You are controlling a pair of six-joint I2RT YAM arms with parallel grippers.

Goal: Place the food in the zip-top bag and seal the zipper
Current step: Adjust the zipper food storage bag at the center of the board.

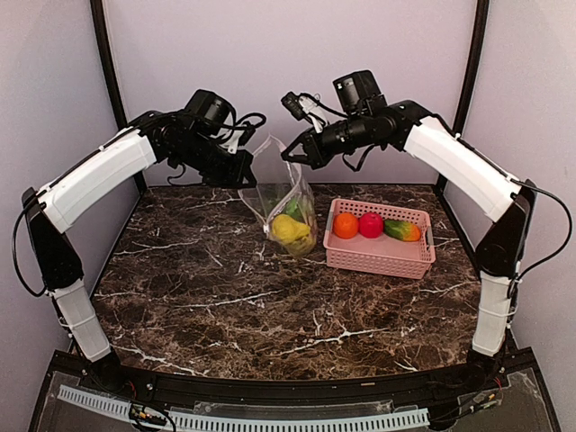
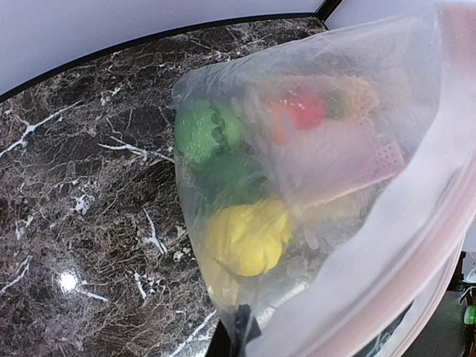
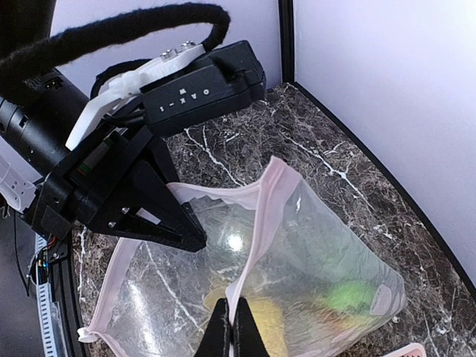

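1. You have the zip-top bag (image 1: 290, 211) hanging upright over the back middle of the bench (image 1: 225, 297), held up by its mouth between your two arms. Its bottom sags down toward the bench, but you cannot tell whether it touches.
2. The zipper (image 3: 260, 216) runs along the top edge as a whitish-pink strip. In the right wrist view its two sides stand apart, so the mouth is not sealed.
3. Inside the bag, a yellow piece (image 1: 290, 231) lies at the bottom. The green pieces (image 1: 294, 209) sit just above it, pressed against the clear wall.
4. Your left gripper (image 1: 247, 166) is closed and pinching the left side of the bag's mouth edge. Its black fingers (image 3: 195, 239) meet on the plastic in the right wrist view.
5. Your right gripper (image 1: 290, 155) is also closed, with its fingertips together on the pink strip on the other side of the mouth.
6. Just to the right of the bag, a pink basket (image 1: 378, 256) sits on the bench.
7. The basket holds the orange (image 1: 346, 225), the red round fruit (image 1: 371, 224) and the green-orange mango-like piece (image 1: 401, 230) in a row, touching or nearly touching one another.
8. Seen through the bag in the left wrist view, the basket and its fruit are blurred.
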